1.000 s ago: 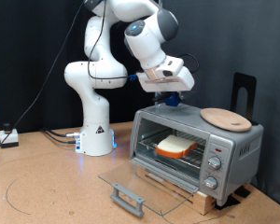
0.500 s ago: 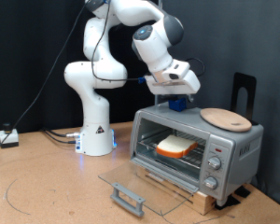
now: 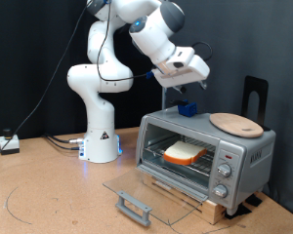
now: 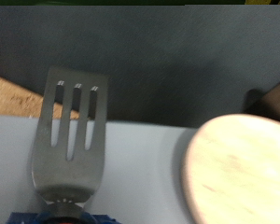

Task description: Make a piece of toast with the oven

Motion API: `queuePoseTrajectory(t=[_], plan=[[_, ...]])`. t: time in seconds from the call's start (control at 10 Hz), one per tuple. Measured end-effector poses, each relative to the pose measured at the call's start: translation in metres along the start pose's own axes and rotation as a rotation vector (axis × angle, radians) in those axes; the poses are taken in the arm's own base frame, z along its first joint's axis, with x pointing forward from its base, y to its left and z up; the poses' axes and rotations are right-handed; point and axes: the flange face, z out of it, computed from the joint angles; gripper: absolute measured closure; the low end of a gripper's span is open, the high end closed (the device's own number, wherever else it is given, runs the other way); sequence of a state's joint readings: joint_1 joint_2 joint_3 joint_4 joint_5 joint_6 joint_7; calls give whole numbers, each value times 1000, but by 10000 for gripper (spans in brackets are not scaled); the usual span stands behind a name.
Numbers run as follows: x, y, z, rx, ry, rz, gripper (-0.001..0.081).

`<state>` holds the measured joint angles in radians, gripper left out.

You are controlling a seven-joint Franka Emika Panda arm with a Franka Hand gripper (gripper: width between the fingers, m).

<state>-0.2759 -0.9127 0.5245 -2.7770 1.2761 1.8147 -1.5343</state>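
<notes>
The silver toaster oven (image 3: 246,154) stands on the table at the exterior view's right with its glass door (image 3: 137,187) folded down flat. The piece of toast (image 3: 184,151) lies on the wire rack inside. My gripper (image 3: 183,82) hangs in the air above the oven's top, a little above a small blue block (image 3: 188,109) that rests there. The wrist view shows a slotted metal spatula (image 4: 70,131) rising from a blue base (image 4: 28,217), over the oven's pale top (image 4: 140,177). My fingers do not show there.
A round light-wood board (image 3: 236,123) lies on the oven's top, right of the blue block; it also shows in the wrist view (image 4: 238,173). A black stand (image 3: 254,97) is behind the oven. The robot's white base (image 3: 100,136) stands at the left.
My gripper has risen from the blue block on the oven's top and tilted upward. The block has been set down there; the toast and open door have not moved.
</notes>
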Motion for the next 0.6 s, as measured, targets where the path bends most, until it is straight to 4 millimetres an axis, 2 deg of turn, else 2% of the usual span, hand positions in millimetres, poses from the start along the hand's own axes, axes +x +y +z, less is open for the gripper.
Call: queuePoseTrajectory(t=[0.1, 0.3, 0.6], plan=[[1, -1, -9, 5, 23, 1, -1], [-4, 4, -10, -21, 4, 8, -1], [-28, 36, -34, -159, -23, 71, -1]])
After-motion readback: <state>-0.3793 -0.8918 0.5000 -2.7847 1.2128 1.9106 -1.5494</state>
